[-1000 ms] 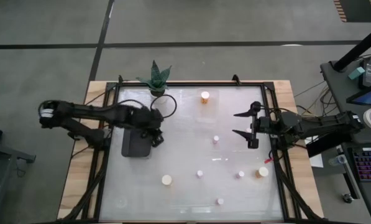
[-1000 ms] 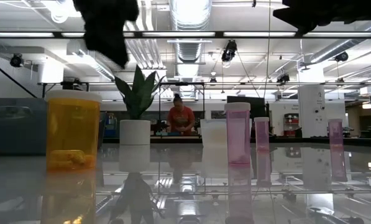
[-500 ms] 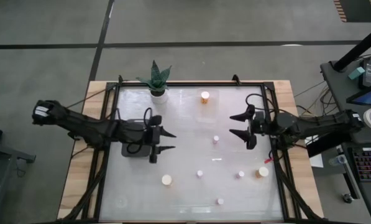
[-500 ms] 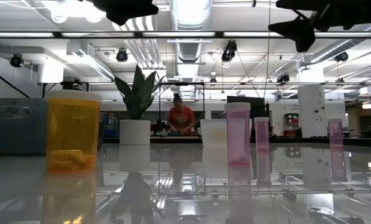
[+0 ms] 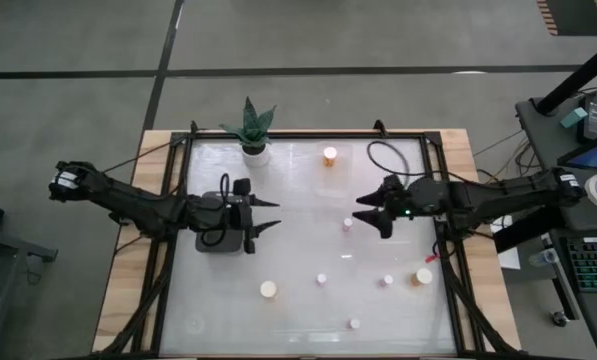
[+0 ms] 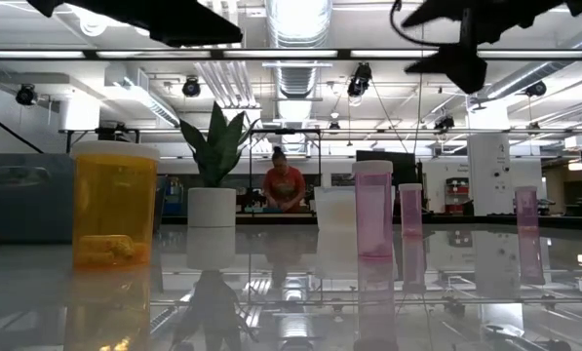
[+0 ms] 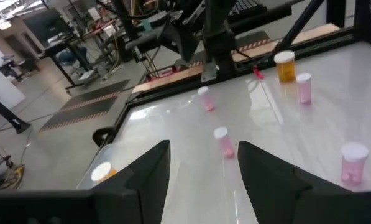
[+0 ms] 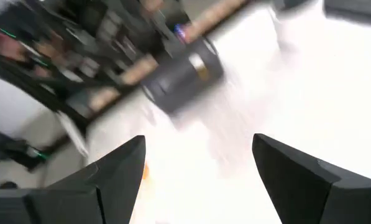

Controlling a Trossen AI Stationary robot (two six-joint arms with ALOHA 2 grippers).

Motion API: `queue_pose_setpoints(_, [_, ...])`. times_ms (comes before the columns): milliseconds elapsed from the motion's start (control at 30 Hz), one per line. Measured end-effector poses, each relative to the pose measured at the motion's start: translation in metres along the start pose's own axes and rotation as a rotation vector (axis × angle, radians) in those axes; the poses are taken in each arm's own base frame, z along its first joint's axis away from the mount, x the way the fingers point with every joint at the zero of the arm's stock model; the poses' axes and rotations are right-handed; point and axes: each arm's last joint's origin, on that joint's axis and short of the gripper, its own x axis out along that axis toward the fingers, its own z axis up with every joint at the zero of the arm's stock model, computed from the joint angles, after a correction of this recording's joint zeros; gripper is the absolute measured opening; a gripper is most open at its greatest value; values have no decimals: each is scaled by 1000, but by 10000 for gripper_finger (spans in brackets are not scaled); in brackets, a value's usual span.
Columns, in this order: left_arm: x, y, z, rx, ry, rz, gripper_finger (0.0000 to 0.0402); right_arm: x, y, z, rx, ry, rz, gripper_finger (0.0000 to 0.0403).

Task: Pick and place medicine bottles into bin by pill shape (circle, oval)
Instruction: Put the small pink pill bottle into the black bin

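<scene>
Glass table (image 5: 308, 190) — scattered medicine bottles (image 5: 347, 225)

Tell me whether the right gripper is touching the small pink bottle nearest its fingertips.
Apart. In the high view the right gripper, open and empty, hangs beside the small pink bottle with bare table between; the low view shows it raised well above the bottles.

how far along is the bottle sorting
Early, it seems. Nothing is in hand: the left gripper hangs open beside the dark bin, the right gripper open near a small pink bottle. Six bottles stand loose on the table; the orange one at the back is in a clear bin. The dark bin's contents aren't visible.
</scene>
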Motion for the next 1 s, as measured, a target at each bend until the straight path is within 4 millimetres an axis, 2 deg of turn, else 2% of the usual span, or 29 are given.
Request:
queue_pose_setpoints(233, [0,-1,-5,-18,15,-4,173,18,5,3,26,355,-314,288])
queue_pose_setpoints(333, [-1,-1,-5,-19,12,-4,173,24,1,-5,-99,520,-412,288])
queue_pose_setpoints(433, [-1,-1,-5,-19,13,-4,173,31,-3,-18,-237,613,-411,288])
queue_pose_setpoints(533, [-1,-1,-5,-20,12,-4,173,36,-11,-33,-354,642,-370,288])
queue_pose_setpoints(800, [-1,-1,-5,-19,14,-5,173,36,-37,-65,-518,558,-317,288])
queue_pose_setpoints(1000, [-1,-1,-5,-20,14,-5,173,41,-54,-87,-526,461,-261,287])
